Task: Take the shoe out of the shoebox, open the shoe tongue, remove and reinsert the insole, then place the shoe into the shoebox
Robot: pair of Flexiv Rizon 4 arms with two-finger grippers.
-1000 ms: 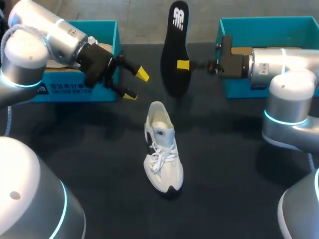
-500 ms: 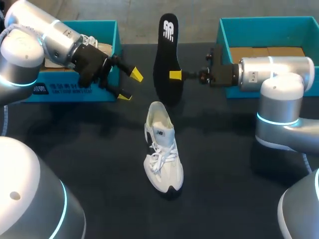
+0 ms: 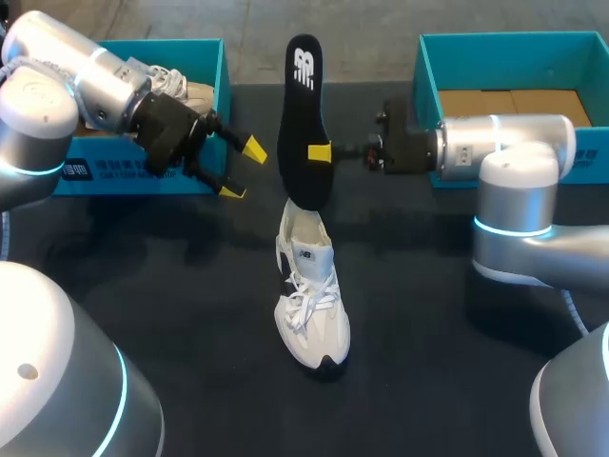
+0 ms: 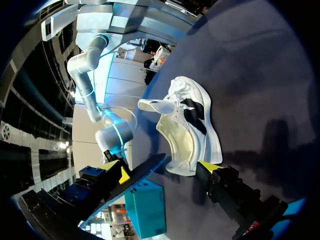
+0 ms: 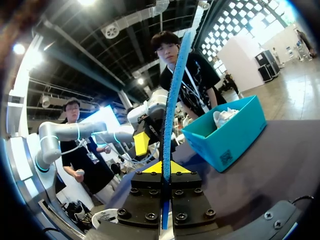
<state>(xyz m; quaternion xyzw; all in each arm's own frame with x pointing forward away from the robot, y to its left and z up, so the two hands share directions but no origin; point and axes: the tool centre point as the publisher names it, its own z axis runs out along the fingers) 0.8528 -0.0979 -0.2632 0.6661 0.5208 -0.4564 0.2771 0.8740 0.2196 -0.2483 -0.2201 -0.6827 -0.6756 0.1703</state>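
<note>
A white shoe [image 3: 310, 290] lies on the black table with its heel toward the back and its tongue pulled open; it also shows ahead of my left gripper as the shoe [image 4: 186, 131]. My right gripper [image 3: 321, 152] is shut on a black insole [image 3: 302, 114], held upright with its lower end just over the shoe's heel opening. In the right wrist view the insole [image 5: 173, 95] stands edge-on between the yellow tips of the right gripper [image 5: 163, 168]. My left gripper [image 3: 243, 170] hangs open and empty to the left of the insole; both fingertips show.
A teal shoebox [image 3: 143, 176] stands at the back left with another shoe [image 3: 181, 90] in it. A second teal box [image 3: 430, 67] stands at the back right behind my right arm. In the left wrist view the right gripper [image 4: 117, 172] grips the insole [image 4: 145, 170] beside that box [image 4: 145, 210].
My right arm has carried the insole leftward and lower, bringing its bottom end over the shoe's heel. My open left gripper has drawn back a little to the left. The shoe has not moved.
</note>
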